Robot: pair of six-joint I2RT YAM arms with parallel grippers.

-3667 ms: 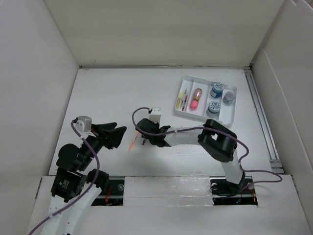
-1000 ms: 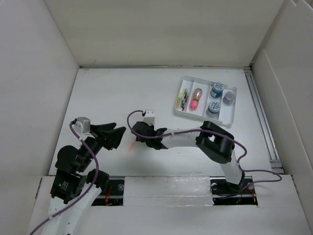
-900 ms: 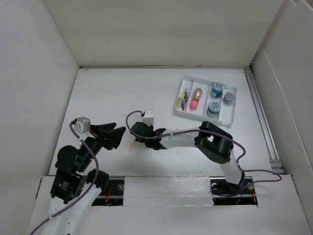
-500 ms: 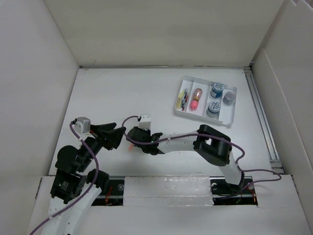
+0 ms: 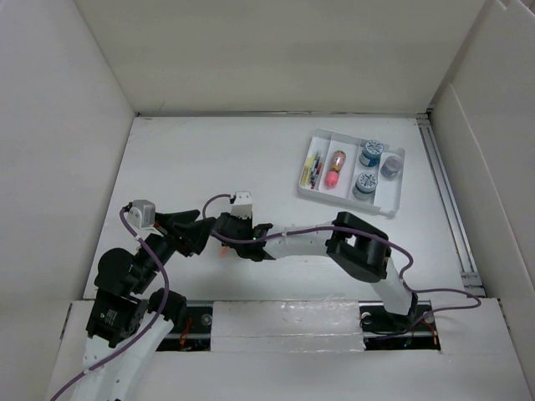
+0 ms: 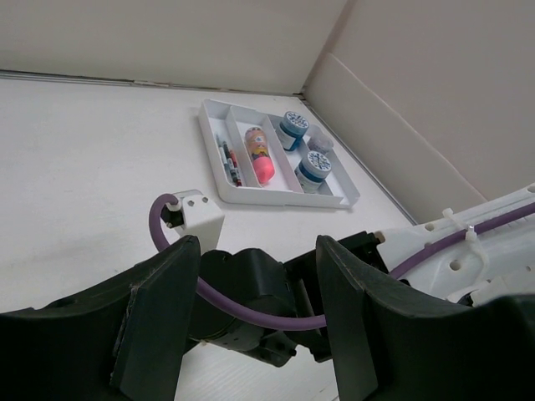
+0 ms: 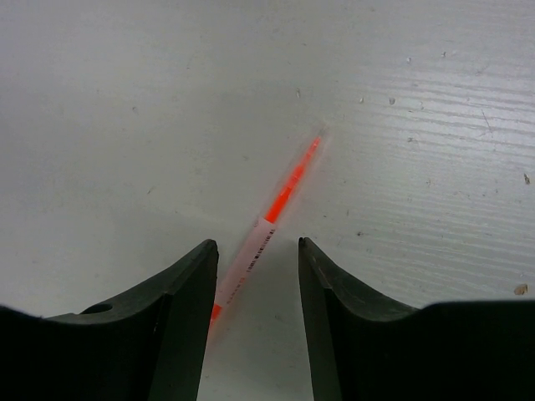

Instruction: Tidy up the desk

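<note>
Left black two-finger gripper [image 6: 255, 246]: jaws apart, toward the matte white desk's [image 5: 209, 159] near-left corner.
Right black two-finger gripper [image 7: 257, 251]: jaws apart, arm stretched leftward.

Tall plain white walls [image 5: 276, 50] enclose the scene on three sides under soft, even light

The right arm's fingers [image 5: 228, 237] reached leftward low over the white counter [image 5: 184, 159], above a thin orange pen [image 5: 222, 251] of which only a sliver showed. The left arm's fingers [image 5: 194, 224] pointed at them from just beside. Well apart, at the far right, sat a white compartmented tray [image 5: 393, 197] holding pens, a pink item and two blue-lidded jars [image 5: 370, 153].
</note>
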